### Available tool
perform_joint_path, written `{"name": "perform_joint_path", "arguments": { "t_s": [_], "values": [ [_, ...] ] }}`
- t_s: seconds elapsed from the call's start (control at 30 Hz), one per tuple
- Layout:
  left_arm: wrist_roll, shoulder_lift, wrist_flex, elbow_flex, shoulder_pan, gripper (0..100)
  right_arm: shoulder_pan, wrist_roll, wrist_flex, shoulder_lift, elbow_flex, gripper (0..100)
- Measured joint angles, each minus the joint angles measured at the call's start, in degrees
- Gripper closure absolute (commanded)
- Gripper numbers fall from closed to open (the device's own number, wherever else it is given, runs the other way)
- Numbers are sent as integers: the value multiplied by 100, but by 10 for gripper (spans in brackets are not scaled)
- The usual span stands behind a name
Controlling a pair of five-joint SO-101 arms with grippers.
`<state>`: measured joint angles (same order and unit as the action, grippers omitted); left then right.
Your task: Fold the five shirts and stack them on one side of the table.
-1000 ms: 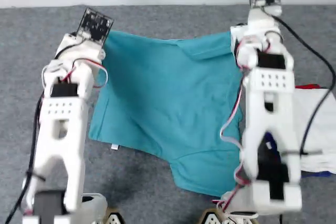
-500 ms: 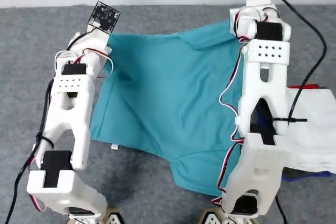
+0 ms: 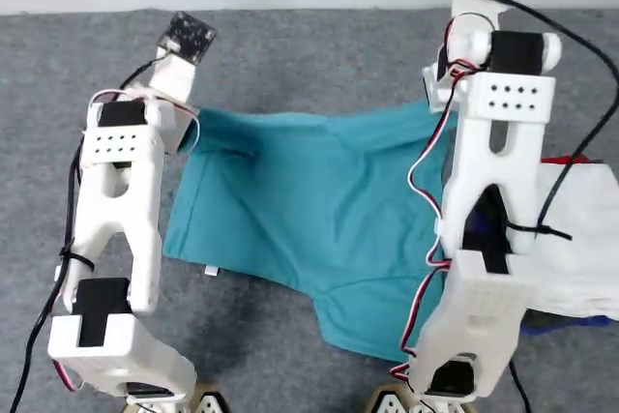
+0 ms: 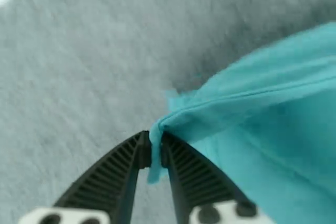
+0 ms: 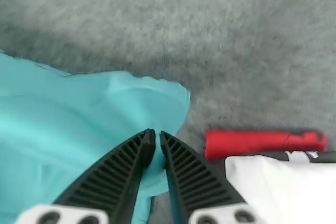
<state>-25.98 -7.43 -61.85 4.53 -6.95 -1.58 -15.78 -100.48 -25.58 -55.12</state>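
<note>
The near part of the teal shirt (image 3: 368, 321) lies flat on the gray table (image 3: 261, 345), close to where the arms stand. Just to its right sits a folded white shirt (image 3: 580, 229), with a bit of blue cloth peeking out under it. Farther back, the teal shirt's far edge is lifted up at both corners. The left gripper (image 4: 155, 153) is squeezed tight on one far corner, and a thin bit of cloth sticks out between its jaws. The right gripper (image 5: 156, 148) is closed all the way on the other far corner, and I think it has a fold pinched too. A red thing (image 5: 262, 142) lies past the white shirt. The shirt is soft, light and floppy, so it will sag in the middle and can slip out. I think the two far corners are the best places to hold, so the edge stays straight.
</note>
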Motion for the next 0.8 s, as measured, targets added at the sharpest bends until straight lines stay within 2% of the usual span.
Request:
{"name": "perform_joint_path", "arguments": {
  "t_s": [0.23, 0.5, 0.67, 0.8],
  "values": [
    [-695, 0, -1231, -18, -18, 986, 0, -237, -9, 1213, 1705, 989],
    [-800, 0, -1670, -18, -35, 986, -44, -325, 62, 3385, 4492, 989],
    [-800, 0, -2127, -18, -79, 986, -70, -360, 809, 4527, 6646, 989],
    [-800, 0, -2365, -18, -308, 986, -70, -738, 1020, 5301, 7666, 989]
  ]
}}
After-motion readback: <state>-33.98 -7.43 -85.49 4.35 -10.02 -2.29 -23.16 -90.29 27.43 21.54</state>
